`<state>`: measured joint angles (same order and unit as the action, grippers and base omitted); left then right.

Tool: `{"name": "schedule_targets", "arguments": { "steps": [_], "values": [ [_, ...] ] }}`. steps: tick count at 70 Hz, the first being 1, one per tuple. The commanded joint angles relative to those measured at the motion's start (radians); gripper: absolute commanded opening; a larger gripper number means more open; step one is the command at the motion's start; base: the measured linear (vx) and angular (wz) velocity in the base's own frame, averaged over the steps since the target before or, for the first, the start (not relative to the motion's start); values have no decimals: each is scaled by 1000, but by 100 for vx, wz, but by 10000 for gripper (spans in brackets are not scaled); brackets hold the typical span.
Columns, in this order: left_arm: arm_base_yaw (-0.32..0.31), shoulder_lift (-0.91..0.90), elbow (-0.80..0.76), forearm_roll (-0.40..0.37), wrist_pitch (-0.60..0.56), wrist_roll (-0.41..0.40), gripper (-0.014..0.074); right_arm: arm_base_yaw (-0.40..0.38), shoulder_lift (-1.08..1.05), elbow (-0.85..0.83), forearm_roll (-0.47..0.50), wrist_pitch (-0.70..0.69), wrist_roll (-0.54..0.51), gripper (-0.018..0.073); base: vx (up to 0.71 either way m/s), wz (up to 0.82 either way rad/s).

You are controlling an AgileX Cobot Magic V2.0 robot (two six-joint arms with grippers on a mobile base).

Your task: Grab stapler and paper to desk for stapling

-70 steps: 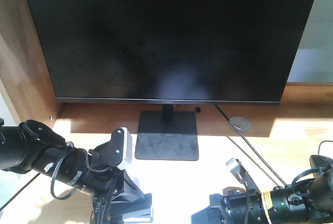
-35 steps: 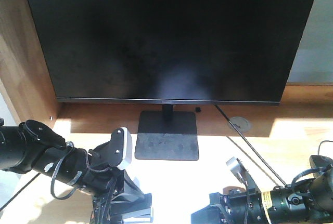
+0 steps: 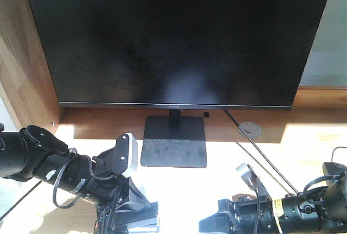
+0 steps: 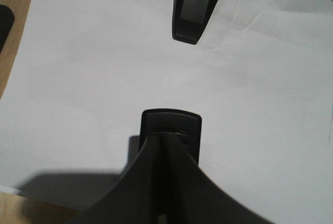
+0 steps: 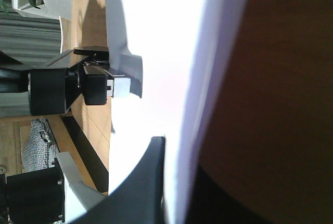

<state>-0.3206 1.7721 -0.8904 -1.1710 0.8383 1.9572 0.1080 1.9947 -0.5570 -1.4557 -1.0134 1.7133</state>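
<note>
A large black flat-screen monitor (image 3: 176, 38) on a square dark stand (image 3: 174, 141) fills the back of the light-coloured wooden desk (image 3: 303, 147), with a raised wooden side panel (image 3: 21, 65) at its left and bright sunlight falling across the desktop. Both black robot arms reach in low from the near edge of the front view.

The left gripper (image 4: 177, 76), seen from its own wrist camera, hangs directly over the large plain white sheet of paper (image 4: 93, 78), which lies flat on the desk with faint creases toward its upper right corner. Its two dark fingers are closed on the black stapler near the bottom of that view, with bare paper showing around them; the stapler casts a shadow onto the sheet.

The right gripper's wrist view is turned on its side. It shows the white sheet running as a bright band alongside brown wood, one dark finger (image 5: 140, 182) of the right gripper at the paper's edge, and the left arm's black gripper housing beyond. The right gripper is pinching the sheet.

The black stapler is held in the left gripper's fingers.

A thin black cable (image 3: 260, 152) runs diagonally across the desk's right side beside a round grey cable port (image 3: 250, 130).
</note>
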Motion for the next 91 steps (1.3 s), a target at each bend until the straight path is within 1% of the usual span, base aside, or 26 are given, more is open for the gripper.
{"name": "schedule_targets", "arguments": {
  "steps": [1,12,33,55,83,91],
  "values": [
    [-1,-36,-20,-55,35,-5,-6,1,-35,-11,16,-56,-11,-3,0,0],
    [-1,-11,-20,-51,37,-5,-6,1,-35,-11,16,-56,-11,-3,0,0],
    [-1,93,-20,-45,36,-5,-6,1,-35,-11,16,-57,-11,-3,0,0],
    [-1,147,-20,58,32,-10,-6,1,-35,-11,18,-59,-11,-3,0,0],
    [-1,146,-20,54,25,-13,-6,1,-35,-11,18,-59,-11,-3,0,0],
    [-1,116,-20,53,35,-13,-6,1,-35,-11,18,-63,-15,-3,0,0]
  ]
}}
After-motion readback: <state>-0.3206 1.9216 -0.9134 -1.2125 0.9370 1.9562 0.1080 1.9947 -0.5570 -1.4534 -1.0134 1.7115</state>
